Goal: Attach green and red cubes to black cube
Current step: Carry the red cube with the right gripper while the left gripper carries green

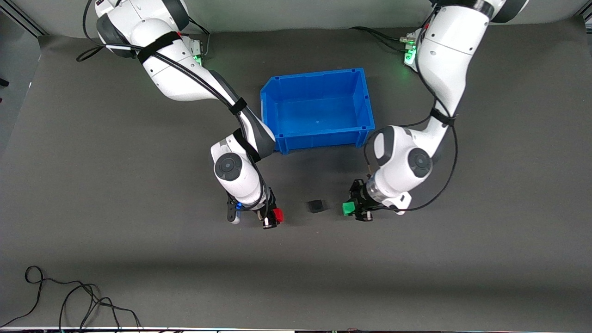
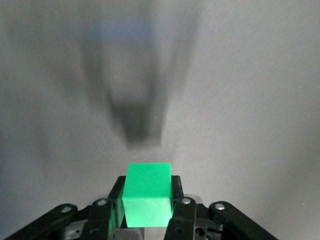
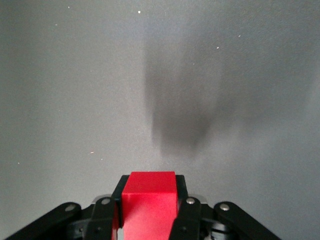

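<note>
The black cube (image 1: 317,206) lies on the grey table, nearer the front camera than the blue bin. My left gripper (image 1: 352,209) is shut on the green cube (image 1: 348,208), held low beside the black cube toward the left arm's end; the green cube also shows between the fingers in the left wrist view (image 2: 147,192). My right gripper (image 1: 274,217) is shut on the red cube (image 1: 277,215), held low beside the black cube toward the right arm's end; the red cube also fills the jaws in the right wrist view (image 3: 149,205). The black cube is out of sight in the left wrist view (image 2: 141,126).
A blue plastic bin (image 1: 277,99), with nothing in it, stands farther from the front camera between the two arms. A loose black cable (image 1: 69,300) lies at the table's near edge toward the right arm's end.
</note>
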You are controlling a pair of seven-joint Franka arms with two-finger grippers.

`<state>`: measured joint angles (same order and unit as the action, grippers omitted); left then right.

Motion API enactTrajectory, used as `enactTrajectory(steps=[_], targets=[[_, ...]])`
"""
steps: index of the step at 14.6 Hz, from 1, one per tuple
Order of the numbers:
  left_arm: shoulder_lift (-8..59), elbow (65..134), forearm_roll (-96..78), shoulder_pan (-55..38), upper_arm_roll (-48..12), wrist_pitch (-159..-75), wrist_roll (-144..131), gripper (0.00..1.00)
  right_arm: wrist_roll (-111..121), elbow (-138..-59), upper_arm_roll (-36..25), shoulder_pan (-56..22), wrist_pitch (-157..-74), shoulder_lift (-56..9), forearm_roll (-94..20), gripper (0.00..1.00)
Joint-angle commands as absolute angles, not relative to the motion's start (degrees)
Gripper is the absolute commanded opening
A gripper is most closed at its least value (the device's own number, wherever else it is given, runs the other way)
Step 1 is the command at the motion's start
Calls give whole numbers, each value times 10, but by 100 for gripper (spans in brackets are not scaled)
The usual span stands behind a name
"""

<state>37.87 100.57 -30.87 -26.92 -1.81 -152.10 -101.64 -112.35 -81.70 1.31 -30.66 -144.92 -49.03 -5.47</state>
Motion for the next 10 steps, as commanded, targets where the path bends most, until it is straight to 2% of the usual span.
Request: enactTrajectory(steps=[1, 5, 10], targets=[[395, 993, -313, -293, -8, -1542, -1052, 4, -1141, -792, 7, -313, -1439, -503, -44, 0], [404, 994, -312, -303, -8, -1559, -1064, 4, -1143, -786, 9, -327, -1441, -517, -45, 0], [404, 996, -312, -303, -8, -1559, -1066, 4, -1209, -737, 7, -334, -1441, -550, -44, 0]])
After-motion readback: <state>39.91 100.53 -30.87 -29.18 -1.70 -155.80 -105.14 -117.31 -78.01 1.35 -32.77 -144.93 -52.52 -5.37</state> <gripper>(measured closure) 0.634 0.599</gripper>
